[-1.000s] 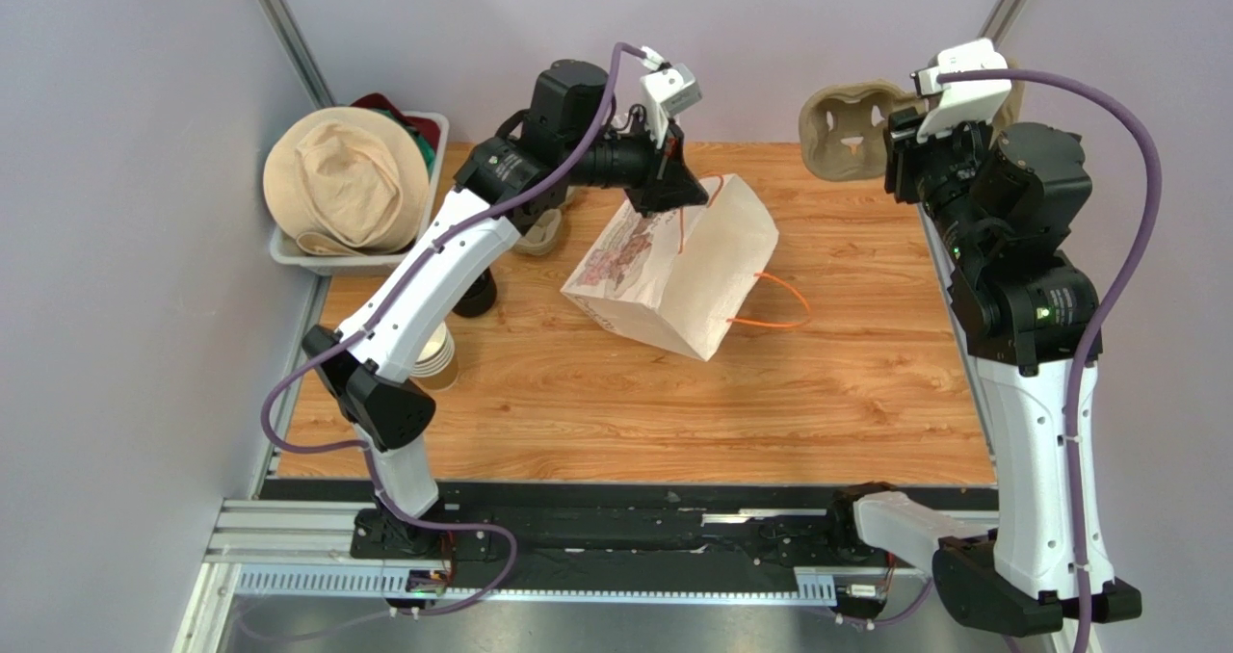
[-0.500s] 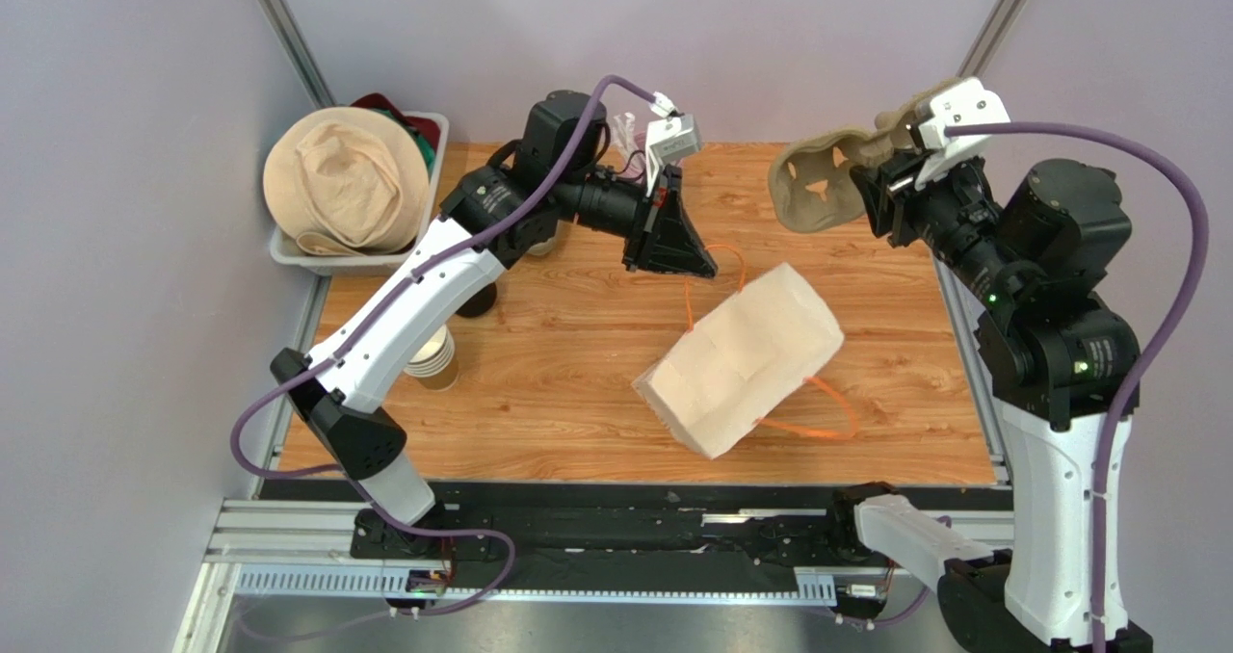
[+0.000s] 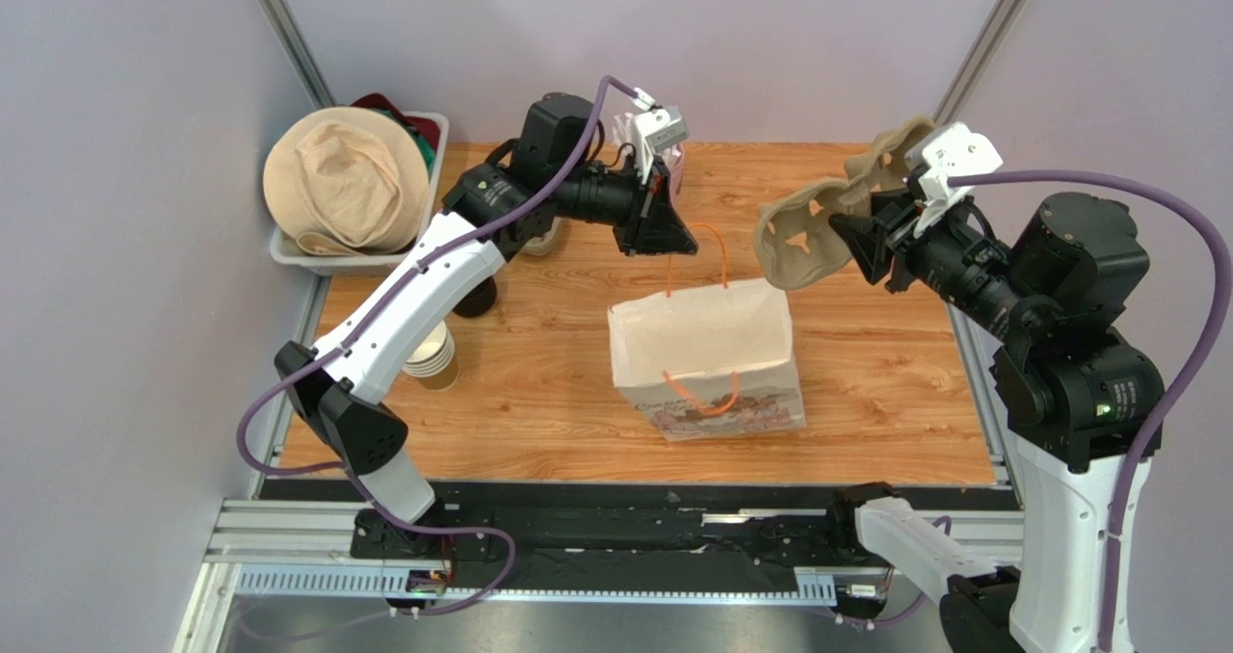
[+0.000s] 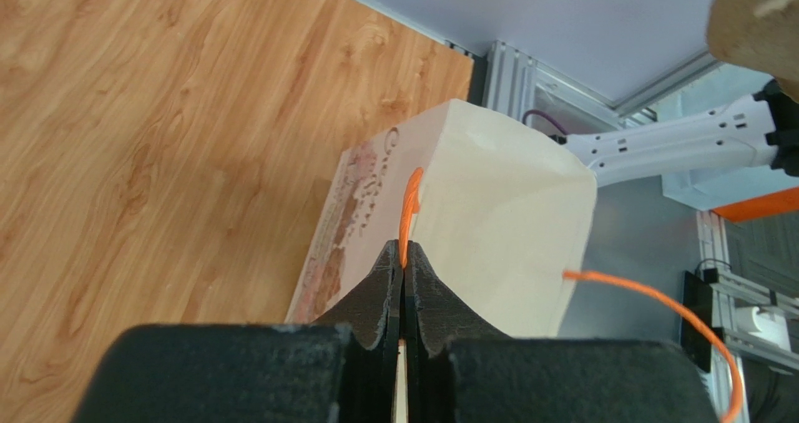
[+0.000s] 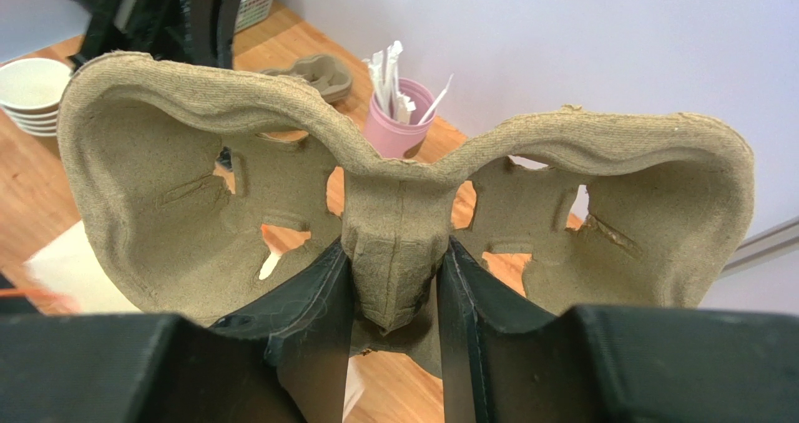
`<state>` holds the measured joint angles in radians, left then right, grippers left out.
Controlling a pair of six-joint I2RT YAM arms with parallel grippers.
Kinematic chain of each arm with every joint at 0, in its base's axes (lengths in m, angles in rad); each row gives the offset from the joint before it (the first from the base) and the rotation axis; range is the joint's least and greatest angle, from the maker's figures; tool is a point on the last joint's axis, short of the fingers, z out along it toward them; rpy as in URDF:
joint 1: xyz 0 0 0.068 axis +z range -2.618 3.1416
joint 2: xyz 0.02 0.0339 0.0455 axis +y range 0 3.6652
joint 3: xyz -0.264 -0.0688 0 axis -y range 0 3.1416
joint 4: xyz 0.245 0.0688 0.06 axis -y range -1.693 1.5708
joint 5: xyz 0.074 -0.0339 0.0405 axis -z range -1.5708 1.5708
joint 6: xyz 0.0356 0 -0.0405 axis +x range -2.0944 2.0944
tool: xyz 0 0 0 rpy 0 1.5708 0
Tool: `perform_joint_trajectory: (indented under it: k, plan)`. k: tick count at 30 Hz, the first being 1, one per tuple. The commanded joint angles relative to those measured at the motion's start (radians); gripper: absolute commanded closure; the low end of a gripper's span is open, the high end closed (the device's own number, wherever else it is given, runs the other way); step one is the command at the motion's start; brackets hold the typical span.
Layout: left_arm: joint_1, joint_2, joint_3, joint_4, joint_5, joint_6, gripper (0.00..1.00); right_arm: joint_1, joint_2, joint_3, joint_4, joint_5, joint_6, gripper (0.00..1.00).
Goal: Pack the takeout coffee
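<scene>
Left pincer [image 3: 650, 234] [image 4: 403, 259]: clenched on the far orange cord handle [image 3: 676, 256] [image 4: 409, 208] of the white paper carrier bag [image 3: 702, 343] [image 4: 506, 217], above the middle of the wooden worktop [image 3: 507, 393].
White paper carrier bag: upright below that pincer, between the worktop's middle and its near edge. A reddish printed pattern runs along its lower near face. I cannot tell whether its base rests on the wood.
Second orange cord handle [image 3: 709, 393] [image 4: 647, 297]: hangs loose over the bag's near face.
Right pincer [image 3: 857, 241] [image 5: 394, 250]: grasping the brown moulded-pulp cup carrier [image 3: 803, 234] [image 5: 188, 161] by its middle rib, one finger on each side.
Brown moulded-pulp cup carrier: in the air toward the far right corner, tilted, with both cup wells facing the wrist camera.
Single kraft paper coffee cup: I cannot pick it out in any view, so its place cannot be told.
Nested stack of kraft paper cups [image 3: 431, 357] [image 5: 33, 86]: at the left edge, partly under the left arm.
Pink cup of white sticks [image 5: 399, 133]: upright near the far edge.
Second pulp carrier [image 5: 319, 70]: flat on the wood, just left of the pink cup in the right wrist view.
White plastic basket [image 3: 290, 256]: off the far left corner, with a beige cloth hat [image 3: 345, 184] on top.
</scene>
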<state>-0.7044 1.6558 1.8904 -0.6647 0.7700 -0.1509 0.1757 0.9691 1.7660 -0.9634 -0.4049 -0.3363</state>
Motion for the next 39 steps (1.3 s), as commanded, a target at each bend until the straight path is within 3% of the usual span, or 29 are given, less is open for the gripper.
perform_joint_trajectory:
  k: [1, 6, 13, 16, 19, 27, 28, 31, 36, 39]
  plan:
    - [0.002, 0.022, 0.044, 0.04, -0.051, -0.024, 0.99, 0.004, 0.008, -0.011, -0.006, -0.049, 0.028, 0.65]
    - [0.0, 0.067, 0.064, 0.063, -0.112, -0.058, 0.96, 0.005, 0.017, -0.086, 0.049, -0.057, 0.051, 0.65]
    - [0.002, 0.124, 0.113, 0.042, -0.185, -0.041, 0.8, 0.019, 0.052, -0.117, 0.066, -0.078, 0.057, 0.66]
    - [0.002, 0.128, 0.131, 0.028, -0.21, -0.021, 0.7, 0.03, 0.074, -0.106, 0.06, -0.109, 0.051, 0.66]
    - [0.005, 0.124, 0.139, 0.014, -0.23, 0.004, 0.52, 0.042, 0.108, -0.08, 0.037, -0.137, 0.007, 0.65]
    - [0.016, 0.07, 0.139, -0.016, -0.311, 0.059, 0.21, 0.061, 0.252, 0.024, -0.058, -0.184, -0.154, 0.66]
    - [0.022, 0.065, 0.139, -0.016, -0.331, 0.066, 0.12, 0.059, 0.263, 0.033, -0.058, -0.187, -0.164, 0.66]
    - [0.034, 0.045, 0.133, -0.024, -0.368, 0.077, 0.03, 0.062, 0.281, 0.049, -0.063, -0.199, -0.176, 0.66]
    - [0.083, 0.018, 0.134, -0.013, -0.31, 0.062, 0.02, 0.067, 0.273, 0.056, -0.061, -0.216, -0.184, 0.66]
    - [0.129, 0.013, 0.131, 0.011, -0.192, 0.034, 0.02, 0.071, 0.284, 0.055, -0.037, -0.215, -0.162, 0.66]
